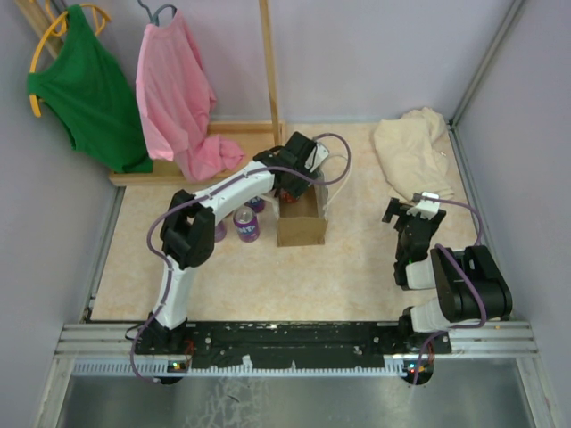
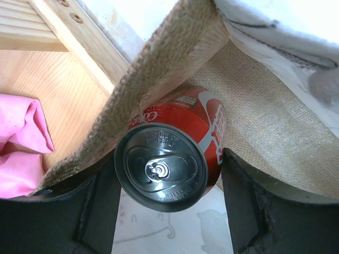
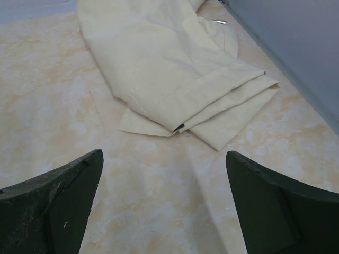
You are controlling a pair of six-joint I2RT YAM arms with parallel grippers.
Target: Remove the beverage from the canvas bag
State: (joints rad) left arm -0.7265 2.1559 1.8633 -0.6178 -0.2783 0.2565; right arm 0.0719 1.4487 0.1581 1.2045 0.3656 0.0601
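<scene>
At the left, a pink garment [image 1: 178, 98] is hung on a wooden rack [image 1: 265, 62], and purple cans [image 1: 247, 225] are stood on the table [image 1: 268, 276] just beside the canvas bag [image 1: 302, 230]; the left gripper [image 2: 168, 174] is lowered into that bag's open top, where the red beverage can [image 2: 185, 114] is clasped between its fingers against the woven wall. Further right, a cream cloth heap [image 1: 412, 152] is spread; the right gripper [image 3: 164, 154] is held near it, fingers parted wide.

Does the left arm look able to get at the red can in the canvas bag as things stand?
Probably yes: the left end effector is at the open mouth of the canvas bag, its fingers closed on the red can.
</scene>
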